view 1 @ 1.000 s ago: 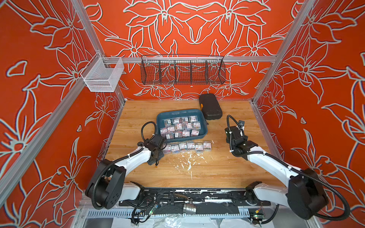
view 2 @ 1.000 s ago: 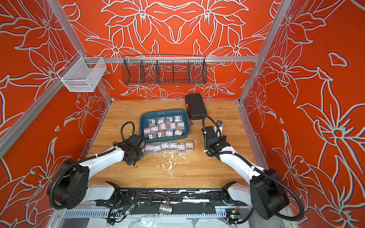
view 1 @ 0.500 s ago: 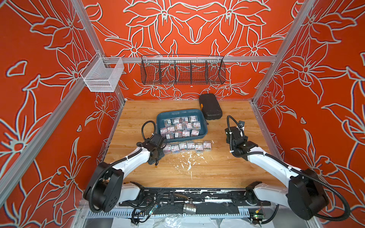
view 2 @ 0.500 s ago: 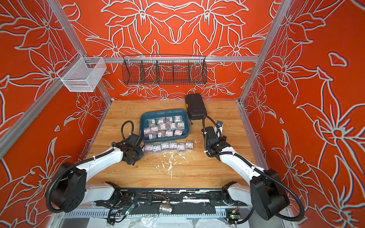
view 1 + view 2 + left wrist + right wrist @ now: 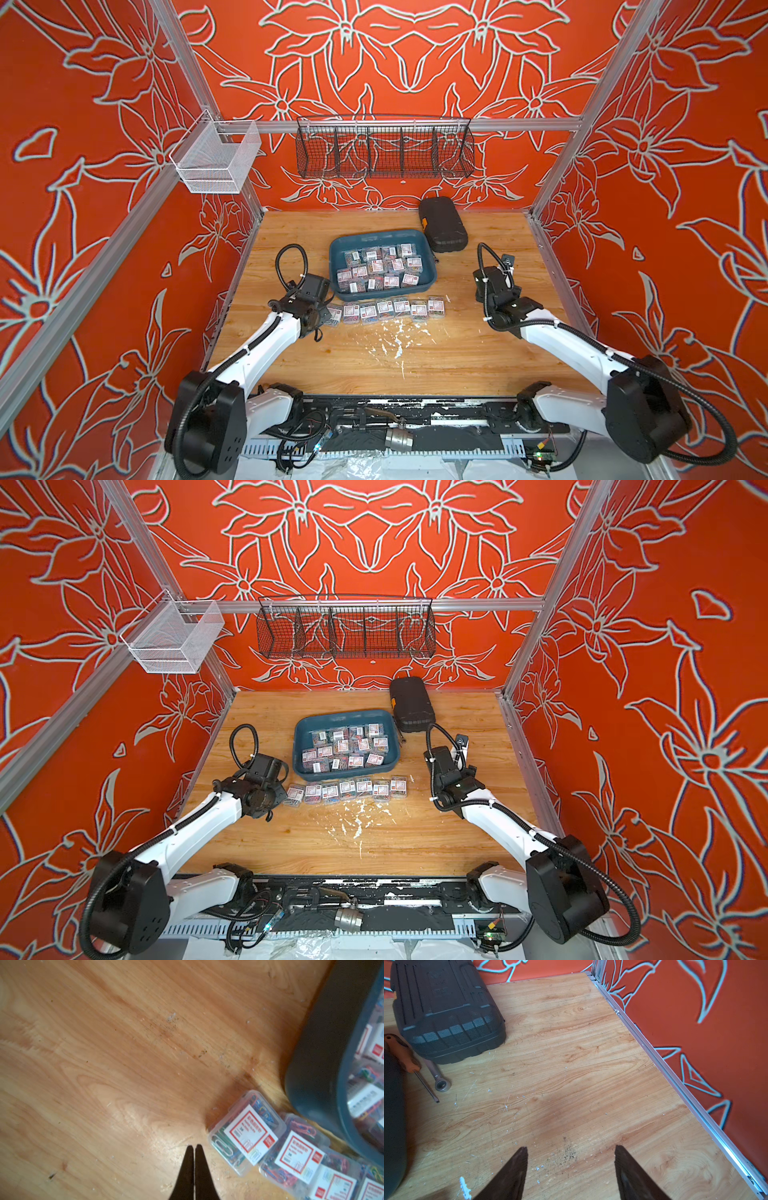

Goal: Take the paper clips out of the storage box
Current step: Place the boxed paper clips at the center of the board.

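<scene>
The storage box, a shallow teal tray, lies mid-table with several small clear boxes of paper clips inside. Several more paper clips stand in a row on the wood just in front of it. My left gripper is shut and empty, its tips just beside the row's leftmost box. In both top views its fingers are hidden under the wrist. My right gripper is open over bare wood right of the tray, with nothing between the fingers.
A black hard case lies behind the tray's right corner, with an orange-handled screwdriver and a ratchet wrench beside it. A black wire basket and a white mesh basket hang on the walls. White flecks dot the wood.
My left wrist has shifted slightly to the left, away from the end of the row. The right arm has not moved.
</scene>
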Available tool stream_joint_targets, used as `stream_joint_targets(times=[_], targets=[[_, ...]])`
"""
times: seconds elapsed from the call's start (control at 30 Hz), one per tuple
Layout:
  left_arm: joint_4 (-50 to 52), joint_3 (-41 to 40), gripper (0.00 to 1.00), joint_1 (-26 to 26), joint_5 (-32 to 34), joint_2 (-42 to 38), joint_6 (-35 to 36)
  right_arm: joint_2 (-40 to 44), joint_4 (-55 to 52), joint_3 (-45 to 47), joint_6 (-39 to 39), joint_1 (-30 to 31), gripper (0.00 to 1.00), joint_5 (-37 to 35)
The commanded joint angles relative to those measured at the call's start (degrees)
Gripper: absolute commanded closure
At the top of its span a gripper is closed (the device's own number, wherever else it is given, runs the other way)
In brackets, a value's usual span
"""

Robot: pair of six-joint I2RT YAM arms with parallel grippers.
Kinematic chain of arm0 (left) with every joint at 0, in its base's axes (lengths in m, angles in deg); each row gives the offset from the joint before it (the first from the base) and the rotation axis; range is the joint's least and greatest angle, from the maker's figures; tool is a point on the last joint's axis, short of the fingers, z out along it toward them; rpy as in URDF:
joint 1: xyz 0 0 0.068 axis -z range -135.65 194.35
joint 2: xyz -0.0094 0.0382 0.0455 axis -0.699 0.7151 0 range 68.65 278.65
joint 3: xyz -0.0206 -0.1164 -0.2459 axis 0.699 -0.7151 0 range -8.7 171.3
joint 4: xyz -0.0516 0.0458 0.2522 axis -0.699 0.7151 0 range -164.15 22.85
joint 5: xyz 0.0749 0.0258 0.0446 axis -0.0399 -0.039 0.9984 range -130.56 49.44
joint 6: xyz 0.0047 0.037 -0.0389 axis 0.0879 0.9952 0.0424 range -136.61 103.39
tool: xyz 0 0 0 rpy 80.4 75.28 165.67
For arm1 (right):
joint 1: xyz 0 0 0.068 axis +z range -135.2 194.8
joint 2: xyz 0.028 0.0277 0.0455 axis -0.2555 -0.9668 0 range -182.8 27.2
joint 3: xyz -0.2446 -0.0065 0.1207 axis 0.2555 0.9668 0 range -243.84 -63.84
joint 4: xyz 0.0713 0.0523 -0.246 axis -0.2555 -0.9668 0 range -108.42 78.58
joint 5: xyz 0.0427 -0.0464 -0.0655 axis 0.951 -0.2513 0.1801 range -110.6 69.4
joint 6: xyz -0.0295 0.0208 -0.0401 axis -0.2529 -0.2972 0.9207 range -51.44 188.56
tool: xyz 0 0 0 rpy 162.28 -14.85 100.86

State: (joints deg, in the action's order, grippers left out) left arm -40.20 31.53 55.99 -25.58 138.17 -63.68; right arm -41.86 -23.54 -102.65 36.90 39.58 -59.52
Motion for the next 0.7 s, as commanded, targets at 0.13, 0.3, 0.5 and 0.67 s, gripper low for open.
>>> stream_joint_targets(times=[0.13,0.3,0.5,0.67], targets=[[-4.8,3.4,1.00,-1.6,-1.2,9.8,1.6,0.1,0.4,0.3,0.3,0.0,0.32,-0.3],[-7.3,3.4,1.00,-1.7,-2.1,13.3,1.6,-0.5,0.5,0.0,0.4,0.0,0.32,-0.3],[-8.2,4.9,1.00,-1.6,-5.4,19.1,1.7,-0.5,0.6,-0.1,0.4,0.0,0.32,-0.2],[-6.7,7.8,1.00,-1.5,-10.5,24.3,1.6,-0.5,0.6,0.0,0.4,0.0,0.32,-0.3]])
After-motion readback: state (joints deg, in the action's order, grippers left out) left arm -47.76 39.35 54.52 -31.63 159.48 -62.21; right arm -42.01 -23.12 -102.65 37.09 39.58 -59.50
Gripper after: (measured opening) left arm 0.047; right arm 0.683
